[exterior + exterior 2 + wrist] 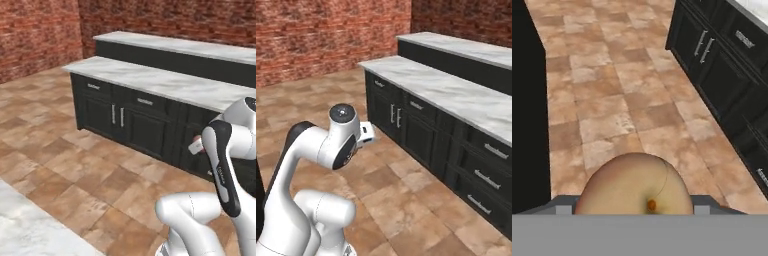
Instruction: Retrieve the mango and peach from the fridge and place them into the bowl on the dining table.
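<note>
Right now the hand view looks down along the gripper (634, 212) at a rounded fruit (634, 187) that sits between its finger tips, blocking them from sight. The fruit is pale yellow-tan with a pinkish blush on its left side and a small orange stem spot near its lower middle; by its colouring it looks like the peach, though that is not certain. The jaws stand fairly wide, closed around the fruit and carrying it above a floor of tan stone tiles (612, 100).

To the right of that view runs a row of dark cabinets (722, 65) with metal handles. In both base views the white arm (321, 150) is folded close to the base, its wrist pointing down over the floor beside those cabinets. They carry a white marble counter (165, 80) with grey veins, and a second, higher marble ledge (190, 46) lies behind it, against a red brick wall (316, 35). A corner of another white marble slab (30, 230) shows at the lower left of the left base view.
</note>
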Robot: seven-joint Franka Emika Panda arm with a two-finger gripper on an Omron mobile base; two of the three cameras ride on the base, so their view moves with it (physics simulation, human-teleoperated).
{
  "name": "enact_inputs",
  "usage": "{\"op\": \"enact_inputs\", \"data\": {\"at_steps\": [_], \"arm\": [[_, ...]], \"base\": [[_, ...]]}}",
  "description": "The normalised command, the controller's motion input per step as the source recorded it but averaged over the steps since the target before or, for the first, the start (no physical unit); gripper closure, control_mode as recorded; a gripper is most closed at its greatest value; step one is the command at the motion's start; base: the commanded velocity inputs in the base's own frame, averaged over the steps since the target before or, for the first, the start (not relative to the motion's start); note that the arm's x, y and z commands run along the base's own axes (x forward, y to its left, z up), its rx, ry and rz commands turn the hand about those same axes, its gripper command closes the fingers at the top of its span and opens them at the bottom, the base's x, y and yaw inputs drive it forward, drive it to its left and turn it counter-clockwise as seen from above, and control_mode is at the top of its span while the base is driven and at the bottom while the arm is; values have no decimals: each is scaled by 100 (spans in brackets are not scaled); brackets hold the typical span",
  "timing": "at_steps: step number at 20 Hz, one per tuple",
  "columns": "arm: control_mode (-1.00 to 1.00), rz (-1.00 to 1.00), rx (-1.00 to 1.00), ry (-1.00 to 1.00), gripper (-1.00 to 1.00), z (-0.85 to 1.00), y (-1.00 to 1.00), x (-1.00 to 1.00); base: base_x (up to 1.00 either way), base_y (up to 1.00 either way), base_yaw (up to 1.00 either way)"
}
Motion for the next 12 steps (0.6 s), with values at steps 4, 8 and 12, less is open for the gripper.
{"op": "enact_inputs", "data": {"at_steps": [4,8,12], "arm": [[100,0,0,0,100,0,0,0],[100,0,0,0,100,0,0,0],[100,0,0,0,100,0,0,0]], "base": [[100,-13,64],[100,-2,65],[100,0,67]]}}
